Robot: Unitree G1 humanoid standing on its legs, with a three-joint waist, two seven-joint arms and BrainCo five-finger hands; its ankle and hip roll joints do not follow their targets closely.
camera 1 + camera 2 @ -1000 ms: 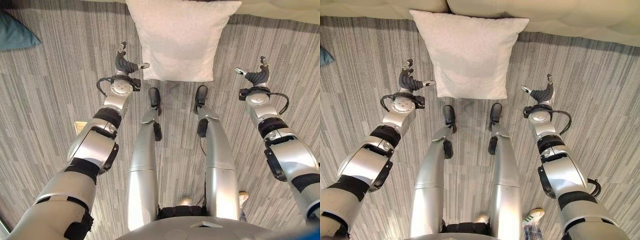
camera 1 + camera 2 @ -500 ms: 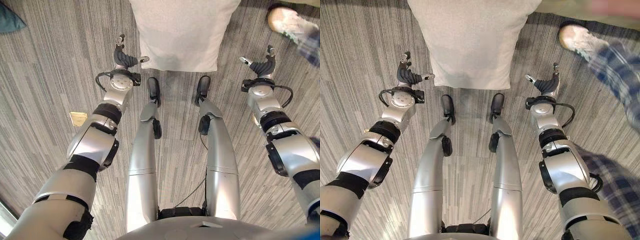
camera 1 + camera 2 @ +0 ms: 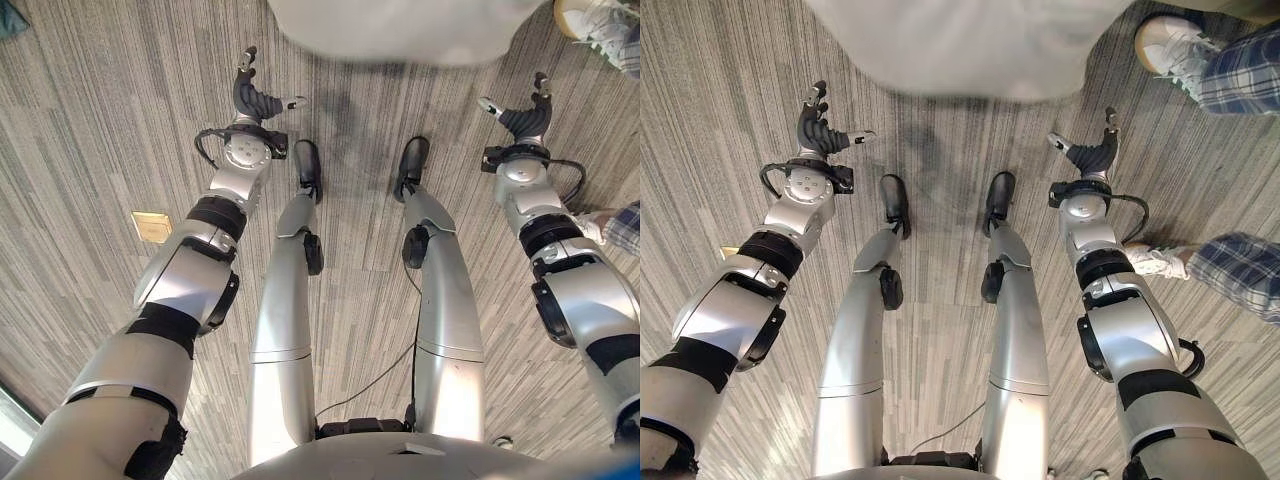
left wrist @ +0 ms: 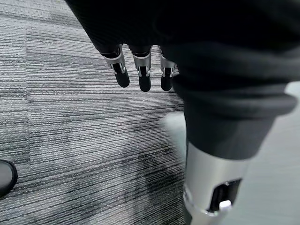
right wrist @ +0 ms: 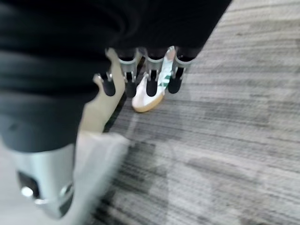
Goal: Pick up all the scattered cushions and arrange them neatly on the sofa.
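A white cushion [image 3: 970, 45] is seen at the far edge of the head views, raised above the grey striped carpet [image 3: 90, 130] straight ahead of the robot, with only its near rounded edge in sight. The left hand [image 3: 255, 98] is held above the carpet just off the cushion's near left edge, apart from it; its fingers [image 4: 140, 75] are extended and relaxed and its thumb is spread toward the cushion, nothing being held. The right hand [image 3: 1092, 152] is held at a matching height off the cushion's near right edge, likewise opened with fingers [image 5: 150, 84] straight and nothing gripped. Between the two hands a stretch of bare carpet is left below the cushion's edge.

To the right, room is narrowed by a person: a white shoe [image 3: 1170, 45] under a plaid trouser leg [image 3: 1240, 75] is placed near the cushion's right corner, beyond the right hand, and a second shoe [image 3: 1155, 262] is set just beside the right forearm. A small tan floor plate [image 3: 151, 227] is set into the carpet by the left arm. A corner of a teal cushion [image 3: 12, 18] is visible at the far left, well apart from the left hand.
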